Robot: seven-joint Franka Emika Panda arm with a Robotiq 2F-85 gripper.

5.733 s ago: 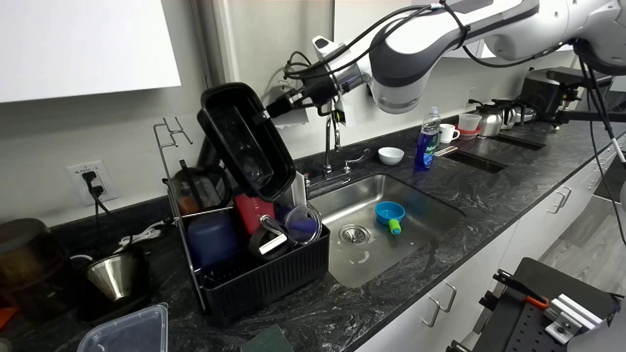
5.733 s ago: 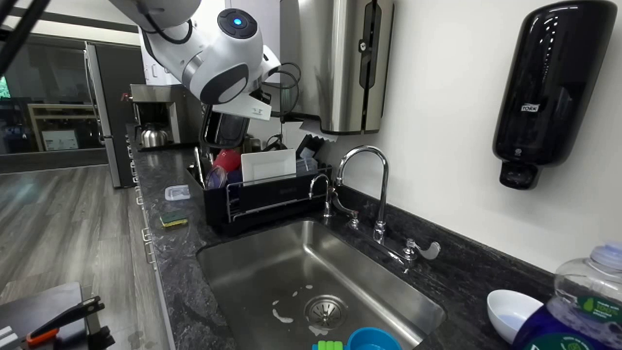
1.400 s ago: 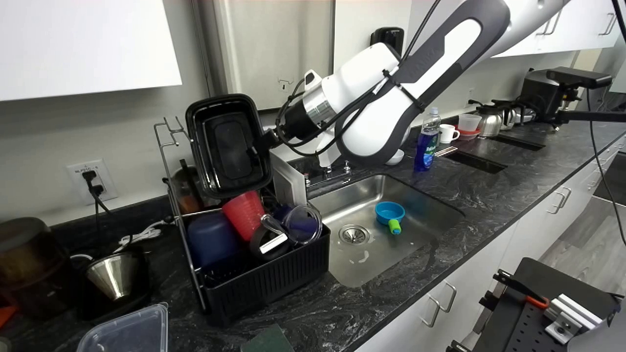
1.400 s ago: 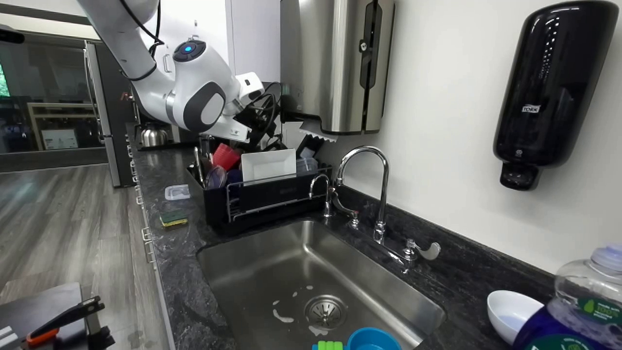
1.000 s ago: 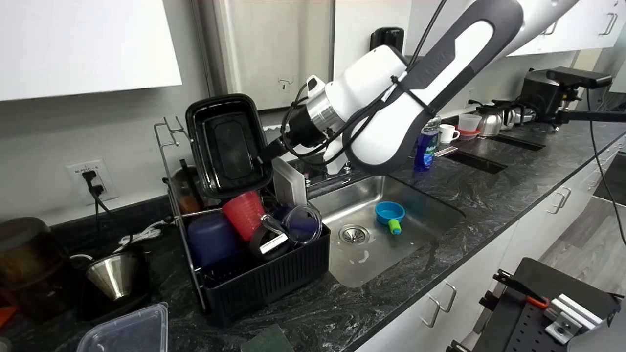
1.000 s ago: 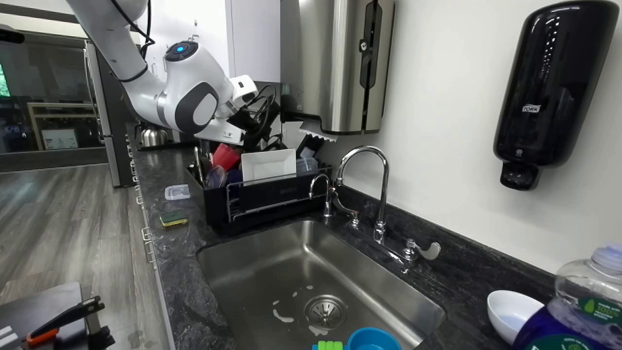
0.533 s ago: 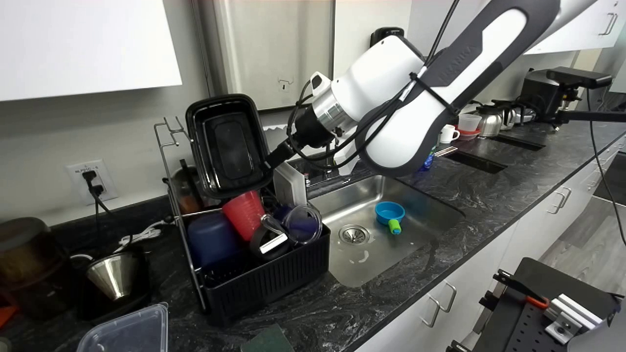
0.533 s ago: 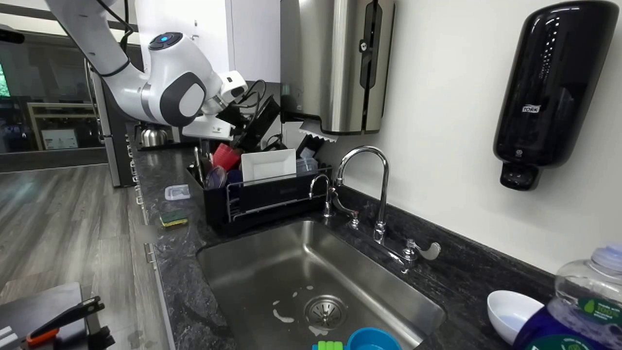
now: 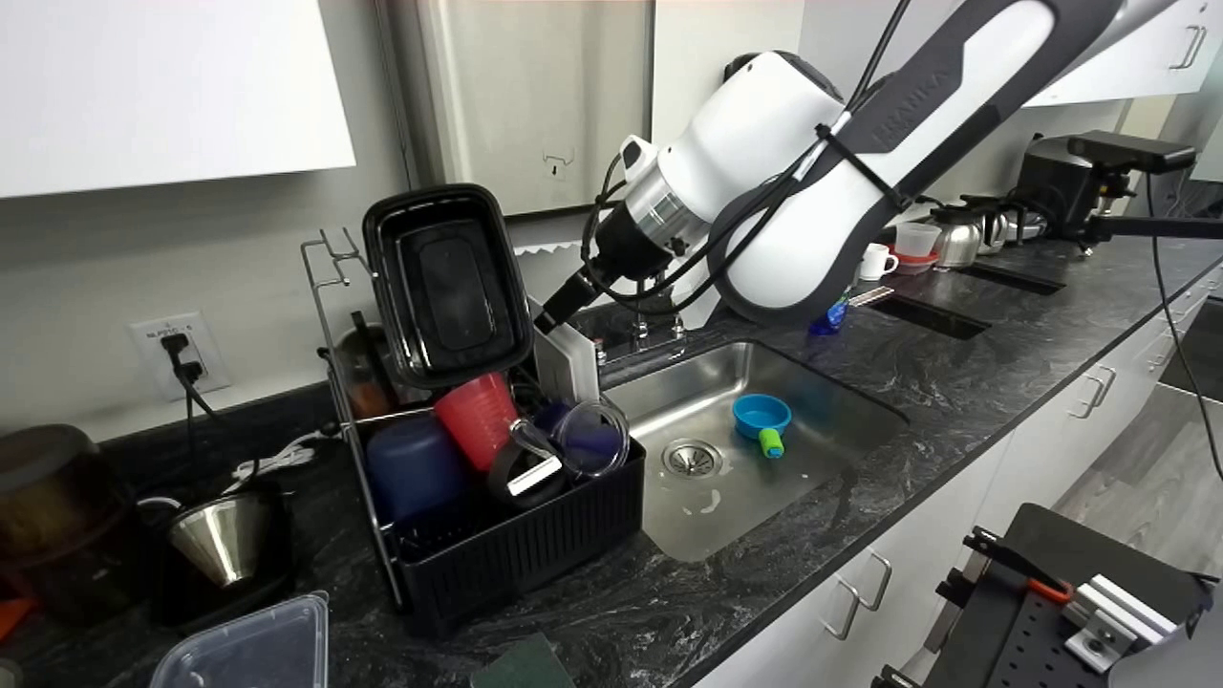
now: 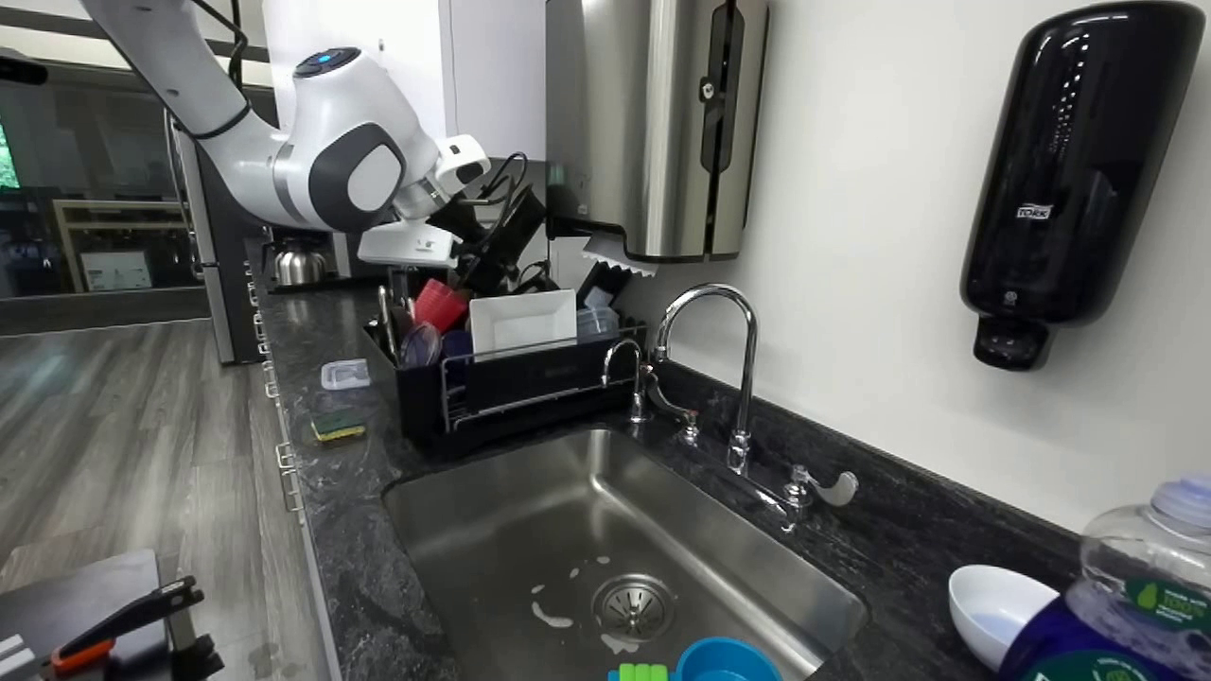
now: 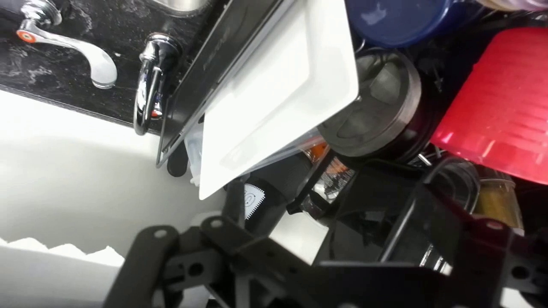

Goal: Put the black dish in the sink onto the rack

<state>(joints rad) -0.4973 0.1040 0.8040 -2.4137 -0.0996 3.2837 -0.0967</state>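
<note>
Black dish, in an exterior view, stands tilted up on the rack, its hollow turned to the camera and its lower rim right over a red cup; whether those two touch, I cannot tell. A dark blue container sits low in the rack. Just beside the dish and apart from it is the pincer, its tips in front of a white plate. Set into the dark surface, the sink holds a small blue bowl with a green handle.

In an exterior view, the arm reaches in over the rack, and the dish and pincer merge into dark shapes above the red cup. A chrome faucet curves up behind the sink; a sponge lies on the surface near the rack.

In the wrist view, the fingers are spread wide, with nothing gripped. Between them is something glossy and black, too blurred to name. The white plate slants across the middle, the red cup at the edge.
</note>
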